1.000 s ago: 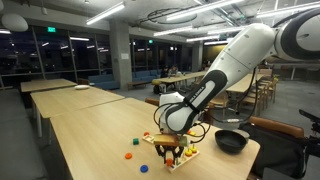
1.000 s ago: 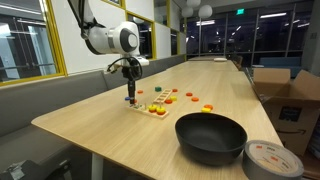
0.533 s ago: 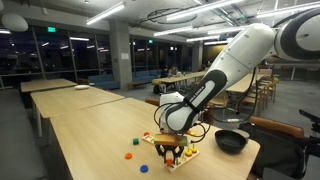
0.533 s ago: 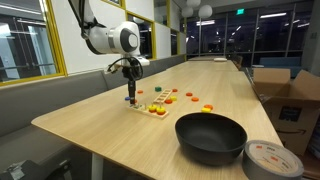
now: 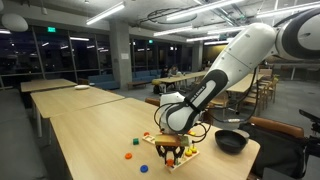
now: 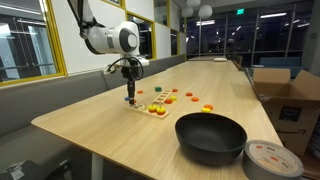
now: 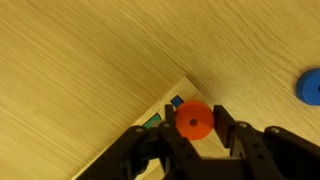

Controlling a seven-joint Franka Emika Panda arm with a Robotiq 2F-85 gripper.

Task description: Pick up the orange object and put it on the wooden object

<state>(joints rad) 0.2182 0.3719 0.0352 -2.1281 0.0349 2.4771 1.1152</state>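
LIGHT: ceiling strip lights give you an even, bright room; windows black | GLARE: soft sheen on your counter | SHADOW: faint, under the arm | FOCUS: your wrist view is soft, tool dark and blurred, orange object clearest | EXTERIOR: both exterior views small and grainy

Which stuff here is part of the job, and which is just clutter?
In the job: orange disc, gripped in the pincer; wooden block with coloured pegs.
Just lying about: black bowl, tape roll, cardboard box, blue piece.
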